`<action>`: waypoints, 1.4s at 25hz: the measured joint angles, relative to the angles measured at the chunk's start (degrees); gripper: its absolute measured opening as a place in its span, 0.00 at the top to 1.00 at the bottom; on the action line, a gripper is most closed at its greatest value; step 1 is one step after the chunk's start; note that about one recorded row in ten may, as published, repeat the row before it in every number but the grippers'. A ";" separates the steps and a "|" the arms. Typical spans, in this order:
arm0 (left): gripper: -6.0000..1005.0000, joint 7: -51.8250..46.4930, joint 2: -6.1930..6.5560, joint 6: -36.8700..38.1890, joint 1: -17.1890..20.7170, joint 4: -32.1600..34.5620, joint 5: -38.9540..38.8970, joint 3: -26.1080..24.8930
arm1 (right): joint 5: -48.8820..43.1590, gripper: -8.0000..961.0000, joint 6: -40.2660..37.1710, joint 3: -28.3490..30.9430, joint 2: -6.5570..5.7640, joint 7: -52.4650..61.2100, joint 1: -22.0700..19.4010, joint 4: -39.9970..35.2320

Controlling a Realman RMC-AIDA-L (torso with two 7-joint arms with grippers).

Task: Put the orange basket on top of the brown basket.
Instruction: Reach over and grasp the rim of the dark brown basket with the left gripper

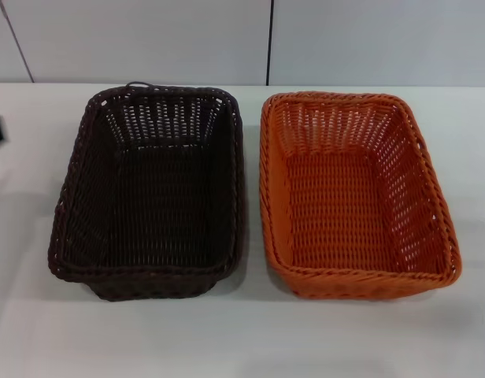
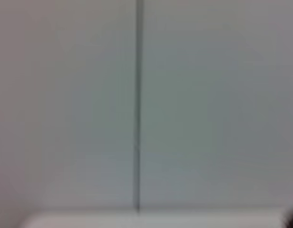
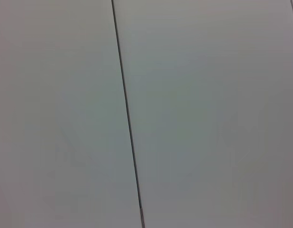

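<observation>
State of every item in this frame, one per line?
orange basket: upright, empty, on the table, right of the brown one, not stacked.
brown basket: upright, empty, on the table, nothing on it.
table: bears both baskets side by side.
Grippers: neither in view.

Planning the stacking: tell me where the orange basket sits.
In the head view, the orange basket sits on the robot's right of the white table, beside the brown basket.

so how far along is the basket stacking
Nothing looks done yet. The orange basket sits on the table beside the brown basket, both empty. Neither gripper is in view, so nothing is in hand. Lifting the brown basket onto the orange one is all still left.
</observation>
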 joint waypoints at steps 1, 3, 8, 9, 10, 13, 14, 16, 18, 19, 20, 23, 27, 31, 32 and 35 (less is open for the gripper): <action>0.21 1.22 -0.67 -6.26 -0.76 -1.98 0.15 -1.38 | 0.01 0.27 0.00 0.04 -0.01 0.00 -0.02 0.05; 0.21 2.75 -1.51 -12.08 -1.81 -3.73 0.15 -2.71 | 0.03 0.27 0.00 -0.07 -0.01 0.00 0.02 0.20; 0.22 9.63 -6.76 -35.90 -9.05 -8.75 0.84 -8.27 | 0.05 0.27 -0.02 -0.29 -0.01 0.00 0.07 0.38; 0.22 9.41 -6.65 -36.49 -9.55 -8.95 0.96 -7.77 | 0.06 0.27 -0.02 -0.29 0.00 0.00 0.00 0.45; 0.22 9.37 -6.65 -36.71 -9.78 -9.03 1.11 -7.50 | 0.07 0.27 -0.03 -0.30 0.02 0.00 -0.09 0.52; 0.22 9.30 -6.69 -37.49 -10.53 -8.92 1.39 -6.94 | 0.07 0.27 -0.06 -0.31 0.05 0.00 -0.23 0.92; 0.22 9.25 -6.69 -37.85 -10.82 -8.69 1.40 -6.77 | 0.07 0.27 -0.06 -0.30 0.07 0.00 -0.29 1.07; 0.22 9.22 -6.70 -38.09 -11.38 -8.01 1.40 -6.56 | 0.07 0.27 -0.08 -0.31 0.12 0.00 -0.43 1.25; 0.22 9.21 -6.69 -38.06 -12.03 -6.62 1.44 -6.55 | 0.07 0.27 -0.10 -0.31 0.13 0.00 -0.51 1.30; 0.22 9.21 -6.71 -37.95 -12.44 -5.77 1.50 -6.66 | 0.07 0.27 -0.10 -0.30 0.14 0.00 -0.52 1.30; 0.22 9.21 -6.71 -37.86 -12.87 -4.89 1.66 -6.77 | 0.07 0.27 -0.10 -0.31 0.14 0.00 -0.53 1.30; 0.22 9.11 -6.71 -37.59 -14.01 -2.57 2.00 -6.90 | 0.07 0.27 -0.10 -0.31 0.16 0.00 -0.53 1.29; 0.22 9.11 -6.71 -36.69 -15.18 -0.13 3.01 -6.93 | 0.07 0.27 -0.10 -0.31 0.15 0.00 -0.52 1.29; 0.23 9.07 -6.75 -35.93 -16.40 2.16 3.55 -6.94 | 0.07 0.27 -0.10 -0.30 0.12 0.00 -0.50 1.03; 0.23 9.07 -6.75 -35.89 -16.81 2.82 3.62 -6.97 | 0.07 0.27 -0.10 -0.30 0.11 0.00 -0.49 0.95; 0.23 9.06 -6.70 -35.71 -18.00 4.65 3.65 -7.13 | 0.04 0.27 -0.10 -0.30 0.10 0.00 -0.48 0.87</action>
